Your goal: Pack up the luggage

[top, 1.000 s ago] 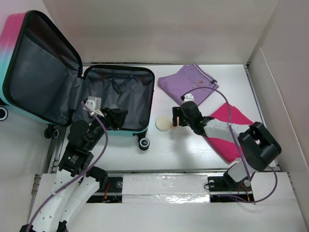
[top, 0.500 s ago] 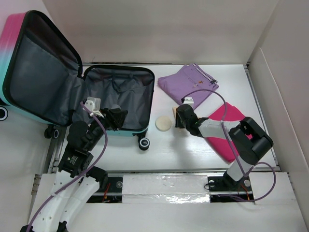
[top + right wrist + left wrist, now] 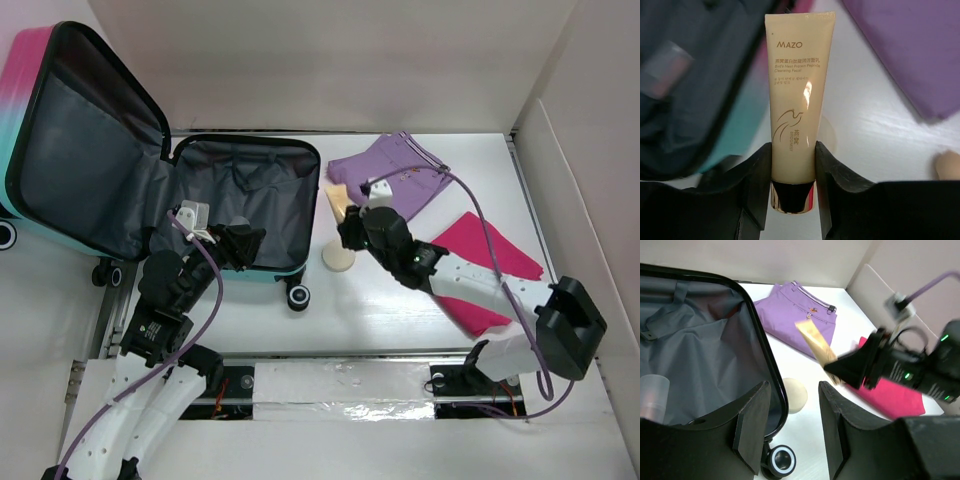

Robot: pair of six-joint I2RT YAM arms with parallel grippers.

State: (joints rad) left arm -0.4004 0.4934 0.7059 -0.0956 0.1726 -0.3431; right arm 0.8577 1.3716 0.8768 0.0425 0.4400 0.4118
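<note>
The suitcase (image 3: 265, 185) lies wide open at the left of the desk (image 3: 400, 310), lid propped up at the far left, the grey-lined bottom half flat beside it. The left hand (image 3: 245, 243) hovers at the near edge of that half, fingers spread and holding nothing. A small clear bottle (image 3: 654, 392) stands inside on the lining. Just right of the suitcase rim a round beige pad (image 3: 338, 256) rests on the desk. Above it the right hand (image 3: 350, 222) is closed on a cream tube (image 3: 797, 100), pinched low down just above its dark cap, the flat end pointing toward the suitcase.

The step looks like carrying the tube into the bottom half. To do it well, I would lift it over the raised rim, not brush it, aim for bare lining away from the bottle and the left hand, lower it close to the fabric, then let go so it does not roll. The left hand should keep clear. Further right, the purple clothes (image 3: 395, 175) and pink cloth (image 3: 490, 265) wait on the desk, so packing seems far from finished
</note>
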